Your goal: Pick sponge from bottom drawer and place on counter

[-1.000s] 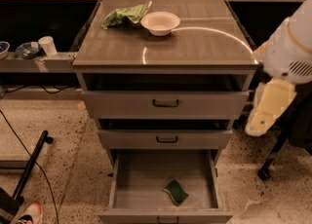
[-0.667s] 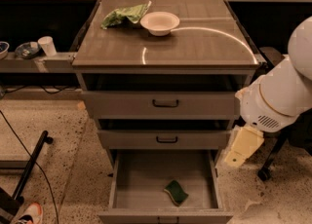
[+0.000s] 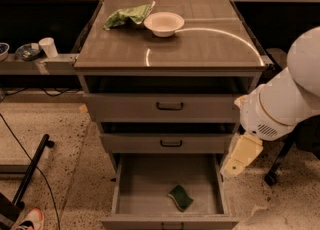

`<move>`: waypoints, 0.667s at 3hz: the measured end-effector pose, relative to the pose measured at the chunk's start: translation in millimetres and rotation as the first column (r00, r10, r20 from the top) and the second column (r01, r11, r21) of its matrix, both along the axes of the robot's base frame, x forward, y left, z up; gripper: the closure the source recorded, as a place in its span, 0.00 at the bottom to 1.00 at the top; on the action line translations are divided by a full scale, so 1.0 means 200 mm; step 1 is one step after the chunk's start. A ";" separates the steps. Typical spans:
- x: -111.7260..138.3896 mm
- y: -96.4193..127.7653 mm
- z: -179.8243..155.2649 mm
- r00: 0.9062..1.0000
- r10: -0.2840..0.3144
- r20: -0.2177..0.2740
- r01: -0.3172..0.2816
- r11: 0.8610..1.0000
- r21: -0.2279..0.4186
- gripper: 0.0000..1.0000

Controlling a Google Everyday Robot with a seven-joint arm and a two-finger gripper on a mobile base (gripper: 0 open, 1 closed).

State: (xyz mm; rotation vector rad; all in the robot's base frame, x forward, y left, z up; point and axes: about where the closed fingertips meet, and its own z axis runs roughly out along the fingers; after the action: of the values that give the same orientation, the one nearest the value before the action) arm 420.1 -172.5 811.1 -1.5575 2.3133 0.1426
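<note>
A grey three-drawer cabinet stands on a speckled floor. The bottom drawer [image 3: 145, 184] is pulled open. The sponge [image 3: 180, 197] lies flat on the drawer floor, right of centre and near the front wall, touching no side. The robot's gripper [image 3: 241, 155], a cream-coloured piece on a thick white arm, hangs outside the cabinet, just beside the drawer's right wall and above its rim. Whether it is spread or closed cannot be told.

Likely risks: the gripper must cross that right wall and go down into a deep drawer, so it could knock the wall or the middle drawer [image 3: 170, 143] above the back. The sponge is low and soft, so a shallow reach may close on nothing or push it along the floor. On the counter [image 3: 210, 49], a white bowl [image 3: 164, 23] and a green cloth [image 3: 127, 16] sit at the back left, so the bare front looks safer for setting down.

The sponge is small with curved sides. Its top is dark green, with a thin paler edge along one side.
</note>
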 end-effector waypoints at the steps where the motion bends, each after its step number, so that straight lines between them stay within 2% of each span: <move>1: 0.01 0.01 -0.40 0.999 -0.028 -0.019 0.029 0.997 0.067 0.00; 2: 0.08 -0.01 -0.68 0.992 -0.124 0.002 0.124 0.988 0.092 0.00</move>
State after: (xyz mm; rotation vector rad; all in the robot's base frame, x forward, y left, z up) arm 436.9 -174.9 674.3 -1.3640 2.3554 0.2085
